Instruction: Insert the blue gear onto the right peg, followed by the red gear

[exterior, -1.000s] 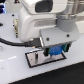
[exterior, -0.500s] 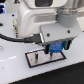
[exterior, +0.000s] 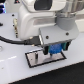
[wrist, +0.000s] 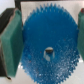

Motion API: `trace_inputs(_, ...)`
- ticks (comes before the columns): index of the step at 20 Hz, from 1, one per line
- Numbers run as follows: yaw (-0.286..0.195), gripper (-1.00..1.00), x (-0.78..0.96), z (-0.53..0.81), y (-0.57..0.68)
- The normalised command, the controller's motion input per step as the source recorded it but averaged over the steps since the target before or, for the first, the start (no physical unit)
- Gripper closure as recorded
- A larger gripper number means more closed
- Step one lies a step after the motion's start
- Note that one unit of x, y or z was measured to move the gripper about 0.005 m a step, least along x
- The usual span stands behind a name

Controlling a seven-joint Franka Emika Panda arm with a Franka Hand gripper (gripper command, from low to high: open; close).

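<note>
I am clamping the blue gear (wrist: 47, 47) flat between my fingers (wrist: 11, 42), hovering it over the white plate (exterior: 37, 59) so its centre hole faces down for the peg.

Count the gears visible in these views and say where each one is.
1. The blue gear sits between the hand's green pads, above the white plate. No red gear shows; it may be hidden behind the arm or out of frame.

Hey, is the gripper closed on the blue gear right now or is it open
Closed on it. In the wrist view the green pads press against opposite toothed edges of the blue gear, held in the gripper.
</note>
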Motion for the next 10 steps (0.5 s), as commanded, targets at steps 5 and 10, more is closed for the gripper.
trace_inputs(5, 0.0, 1.0, 0.06, 0.04, 0.0)
trace_inputs(10, 0.0, 1.0, 0.12, 0.1, 0.02)
